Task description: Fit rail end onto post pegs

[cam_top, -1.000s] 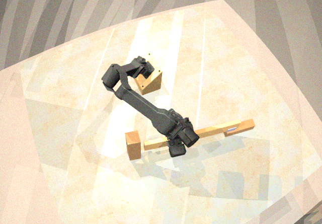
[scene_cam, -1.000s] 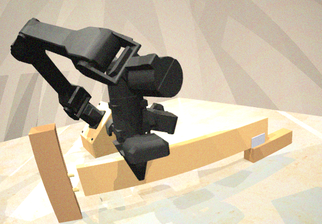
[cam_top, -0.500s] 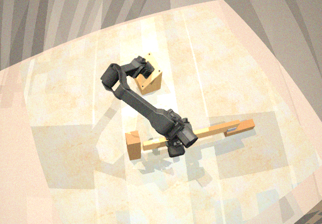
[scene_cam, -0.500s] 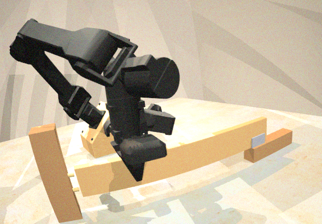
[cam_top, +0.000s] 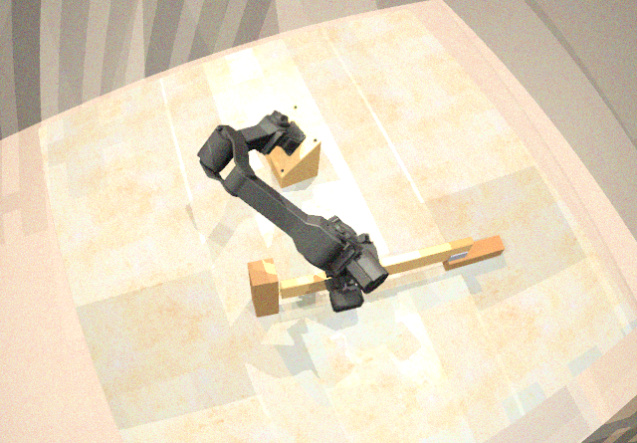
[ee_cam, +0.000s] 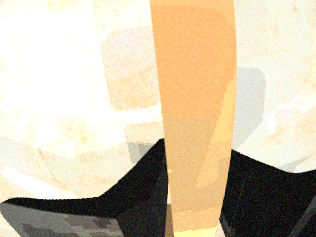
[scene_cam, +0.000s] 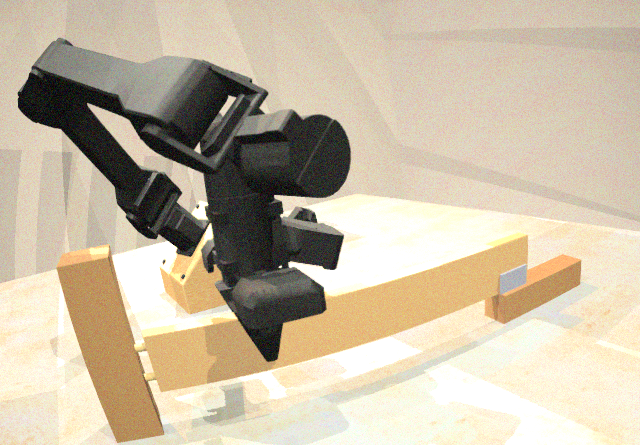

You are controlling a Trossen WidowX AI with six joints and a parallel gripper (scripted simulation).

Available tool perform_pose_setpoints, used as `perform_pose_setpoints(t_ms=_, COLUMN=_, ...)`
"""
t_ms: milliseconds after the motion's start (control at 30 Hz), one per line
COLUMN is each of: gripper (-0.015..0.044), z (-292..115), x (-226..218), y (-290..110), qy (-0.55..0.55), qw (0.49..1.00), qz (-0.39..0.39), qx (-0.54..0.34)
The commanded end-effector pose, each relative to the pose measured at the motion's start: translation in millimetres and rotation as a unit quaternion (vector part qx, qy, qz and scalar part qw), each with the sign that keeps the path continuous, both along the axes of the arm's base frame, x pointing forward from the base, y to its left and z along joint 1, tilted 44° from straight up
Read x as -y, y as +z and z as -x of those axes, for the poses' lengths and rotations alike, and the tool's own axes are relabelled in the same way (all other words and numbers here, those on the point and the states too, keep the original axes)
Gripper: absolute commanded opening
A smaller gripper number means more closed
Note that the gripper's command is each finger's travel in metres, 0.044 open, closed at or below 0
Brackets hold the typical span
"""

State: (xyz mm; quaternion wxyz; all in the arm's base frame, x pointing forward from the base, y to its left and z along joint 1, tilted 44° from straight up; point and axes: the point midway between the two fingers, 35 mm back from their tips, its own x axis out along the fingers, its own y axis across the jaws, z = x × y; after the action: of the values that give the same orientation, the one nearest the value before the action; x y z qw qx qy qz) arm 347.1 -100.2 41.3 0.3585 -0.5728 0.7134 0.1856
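The long wooden rail runs from the footboard block with its grey bracket to the short post. My gripper is shut on the rail near its post end and holds that end off the table. Two pegs stick out of the post. The rail's end stands close to the post with a small gap, and short lengths of both pegs show in the gap. The rail's far end sits at the bracket.
The arm's wooden base wedge stands behind the rail. The arm reaches from it over the table to the rail.
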Motion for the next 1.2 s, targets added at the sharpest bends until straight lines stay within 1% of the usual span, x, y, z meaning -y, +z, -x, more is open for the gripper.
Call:
perform_pose_setpoints(t_ms=0, gripper=0.0000, z=-0.5, x=-0.7, y=3.7, qy=0.004, qw=1.000, qz=0.000, qx=0.002)
perform_pose_setpoints(t_ms=1100, gripper=0.0000, z=2.8, x=6.7, y=10.4, qy=0.004, qw=1.000, qz=0.000, qx=0.002)
perform_pose_setpoints(t_ms=1167, gripper=0.0053, z=3.4, x=7.3, y=7.3, qy=0.000, qw=1.000, qz=0.000, qx=0.000)
